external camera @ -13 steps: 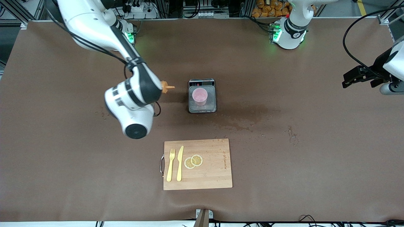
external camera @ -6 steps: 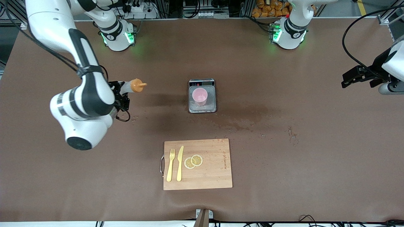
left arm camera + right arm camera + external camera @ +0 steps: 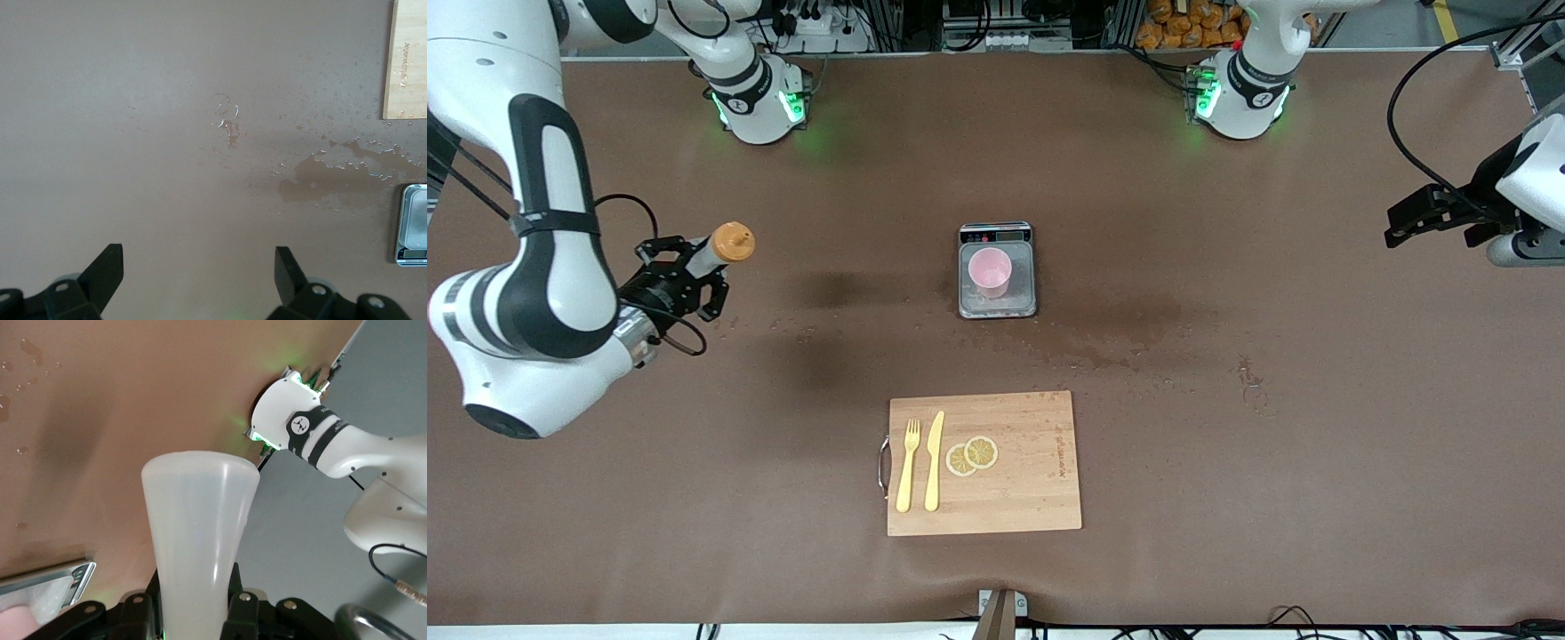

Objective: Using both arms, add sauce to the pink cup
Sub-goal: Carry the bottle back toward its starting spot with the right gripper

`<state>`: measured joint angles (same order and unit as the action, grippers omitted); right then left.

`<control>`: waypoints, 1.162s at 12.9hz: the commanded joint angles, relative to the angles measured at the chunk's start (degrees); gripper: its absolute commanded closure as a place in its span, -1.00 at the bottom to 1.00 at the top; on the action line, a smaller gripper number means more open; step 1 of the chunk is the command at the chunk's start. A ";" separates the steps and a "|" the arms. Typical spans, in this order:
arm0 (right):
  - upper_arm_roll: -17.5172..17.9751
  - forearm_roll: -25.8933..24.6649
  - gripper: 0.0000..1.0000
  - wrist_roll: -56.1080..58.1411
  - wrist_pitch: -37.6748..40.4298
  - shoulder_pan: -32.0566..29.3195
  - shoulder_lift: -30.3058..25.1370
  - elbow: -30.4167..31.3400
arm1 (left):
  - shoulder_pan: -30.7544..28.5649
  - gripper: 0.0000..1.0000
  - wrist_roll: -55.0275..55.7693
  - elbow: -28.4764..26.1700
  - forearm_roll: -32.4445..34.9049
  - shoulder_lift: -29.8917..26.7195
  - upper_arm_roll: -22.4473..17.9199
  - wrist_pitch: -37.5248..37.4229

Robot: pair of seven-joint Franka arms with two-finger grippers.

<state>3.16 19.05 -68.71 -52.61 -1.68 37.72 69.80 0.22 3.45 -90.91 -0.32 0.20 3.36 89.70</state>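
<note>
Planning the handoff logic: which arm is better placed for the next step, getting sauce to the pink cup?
Right. The right tool is shut on the sauce over the table's right-arm end. The left tool waits open at the table's left-arm end. The pink cup stands on the scale.

Brown table, grey scale, wooden cutting board, wet patches

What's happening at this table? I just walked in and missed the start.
The right tool is shut on the sauce bottle, holding it above the table toward the right arm's end, away from the pink cup on the grey scale. The left tool waits open above its own end.
</note>
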 commanded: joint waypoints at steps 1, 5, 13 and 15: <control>0.71 0.99 0.25 6.89 0.93 -3.32 -1.24 1.12 | -0.04 -1.00 -0.02 0.38 -1.08 -0.11 0.07 -0.57; 0.62 0.81 0.25 19.64 0.58 -8.42 0.25 1.21 | -0.04 -1.00 -0.02 0.38 -1.08 -0.20 0.07 -0.57; 0.62 0.81 0.20 42.86 -1.17 -15.98 8.06 1.21 | -0.04 -1.00 -0.02 0.47 -1.08 -0.29 0.07 -0.57; 0.62 0.81 0.20 48.72 -2.84 -18.08 11.66 1.21 | -0.04 -1.00 -0.02 0.47 -1.08 -0.29 -0.02 -0.57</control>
<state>2.87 19.05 -24.47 -55.46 -17.36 46.66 71.63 0.21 3.45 -90.84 -0.32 0.19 3.41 89.70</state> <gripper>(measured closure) 0.599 0.000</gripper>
